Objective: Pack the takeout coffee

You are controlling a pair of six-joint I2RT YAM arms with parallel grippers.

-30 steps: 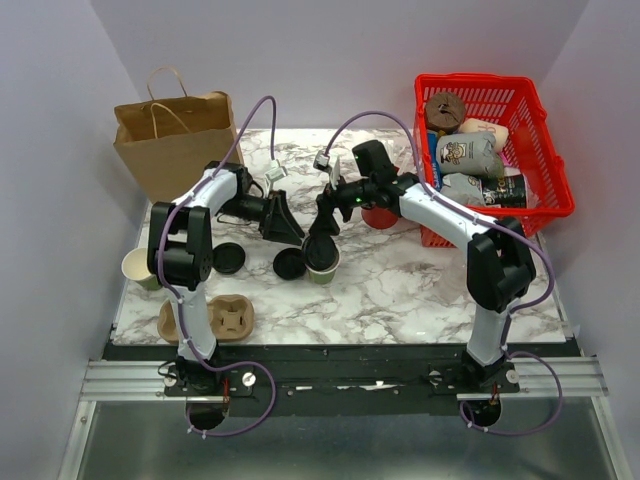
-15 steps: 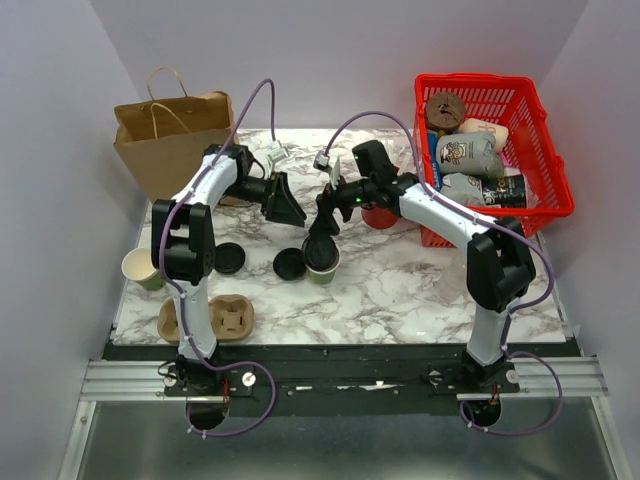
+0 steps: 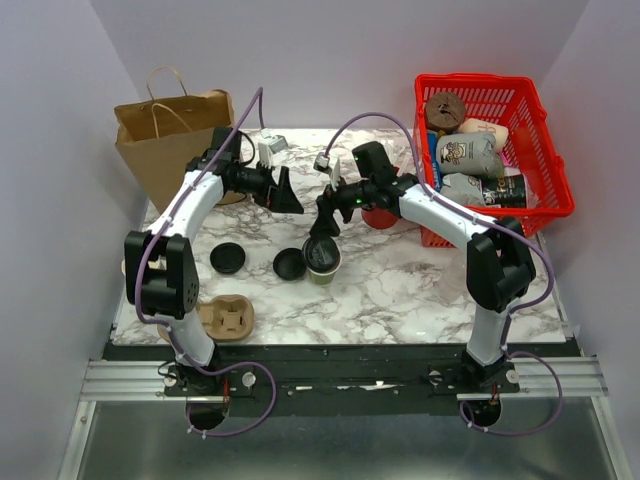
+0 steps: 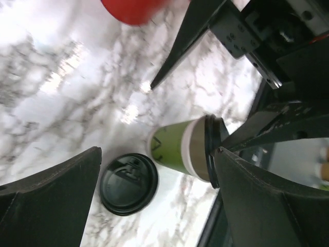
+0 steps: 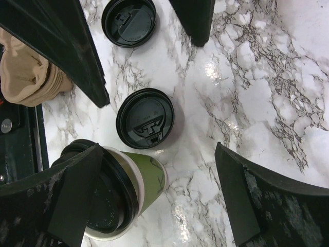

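The takeout coffee [image 3: 322,258] is a small olive-green cup with a pale rim and a black lid on top; it stands upright mid-table. It also shows in the right wrist view [image 5: 146,180] and the left wrist view [image 4: 177,148]. My right gripper [image 3: 325,218] hangs open just above and behind the cup, and one finger [image 5: 77,190] stands over its lid. My left gripper [image 3: 288,195] is open in the air, behind and to the left of the cup, with nothing between its fingers [image 4: 56,200].
Two loose black lids [image 3: 289,263] [image 3: 228,258] lie left of the cup. A brown paper bag [image 3: 170,140] stands at the back left. A red basket [image 3: 545,205] of goods and a red cup [image 3: 381,216] are at the right. A cardboard cup carrier [image 3: 225,318] lies front left.
My left arm has drawn back towards the paper bag, away from the lids. The right arm and the cup have not moved.
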